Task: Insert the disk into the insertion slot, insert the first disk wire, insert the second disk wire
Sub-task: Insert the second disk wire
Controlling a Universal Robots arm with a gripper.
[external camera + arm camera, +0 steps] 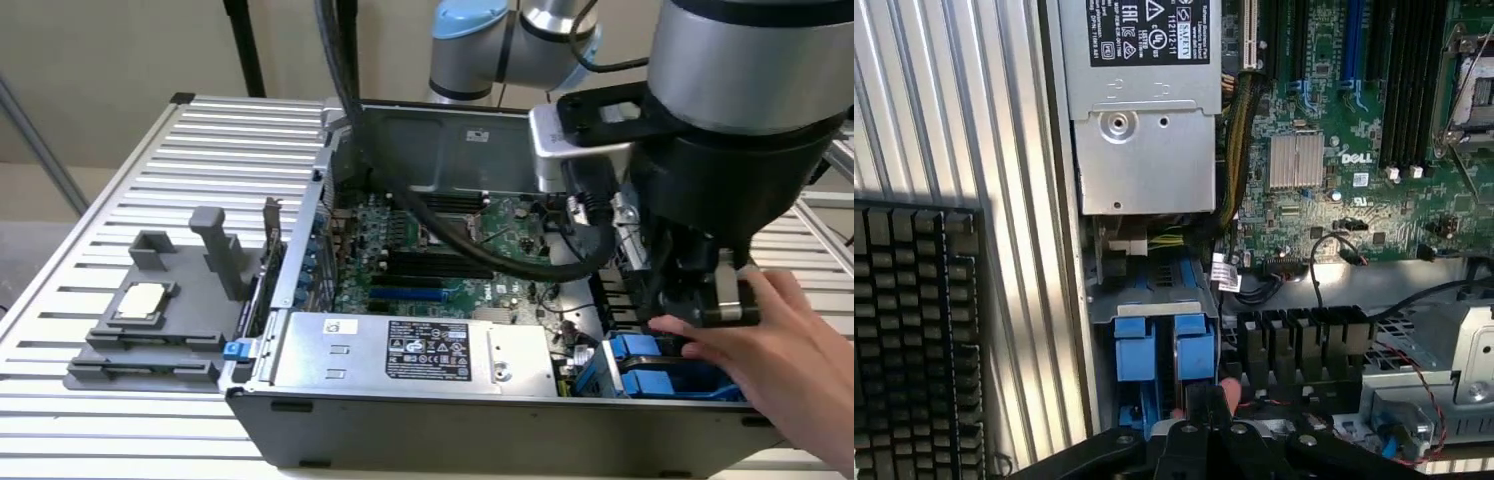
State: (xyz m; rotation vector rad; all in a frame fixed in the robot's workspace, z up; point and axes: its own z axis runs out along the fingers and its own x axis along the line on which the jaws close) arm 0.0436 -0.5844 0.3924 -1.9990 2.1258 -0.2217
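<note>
Blue plastic marks the thing of the task. The flat silver hard drive in its bright blue clip frame [1194, 346] sits in the dark grey drive bay with blue rails [1154, 294], directly in front of the tips of the black two-fingered pincer [1210, 400]. The pincer is clenched, its fingers pressed together, and I cannot say for sure that anything is between them. A person's hand [774, 350] reaches in just beside the pincer, with one fingertip [1230, 386] touching or almost touching the blue frame.

I judge the drive to be stiff and rather heavy, with smooth metal faces that slip easily and a delicate circuit side. The blue frame is the better place to take hold, at its end tabs, because it is made for pushing along the rails.

Much is hidden. The silver body of the drive is down inside the bay, so I cannot tell how deep it sits or if it is latched. A second blue tab [1134, 350] stands next to the first, slightly further from the pincer; whether it belongs to another drive I cannot say. The big silver power-supply box with the black label [414, 350] lies beyond the bay. Whether the bundle of yellow and black cables [1237, 150] beside it carries the disk wires is not clear.
</note>
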